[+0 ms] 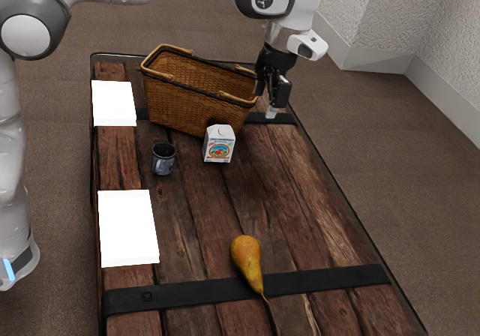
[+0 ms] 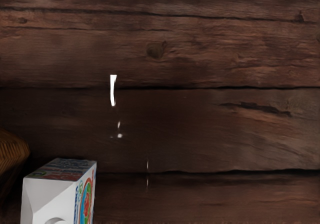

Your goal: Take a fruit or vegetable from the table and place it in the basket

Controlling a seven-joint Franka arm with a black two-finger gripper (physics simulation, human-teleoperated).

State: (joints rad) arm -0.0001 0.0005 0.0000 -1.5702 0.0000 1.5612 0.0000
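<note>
I can't tell whether my gripper [image 1: 272, 109] is spread or pressed together, so I'd check before descending squarely over the pear [image 1: 246, 256] at the exterior view's six o'clock.

Exterior view: printed carton [image 1: 218, 145], upright, near frame centre; dark mug [image 1: 163, 160], left of centre; white rectangle [image 1: 114, 103], upper left; second white rectangle [image 1: 129, 227], lower left.
</note>
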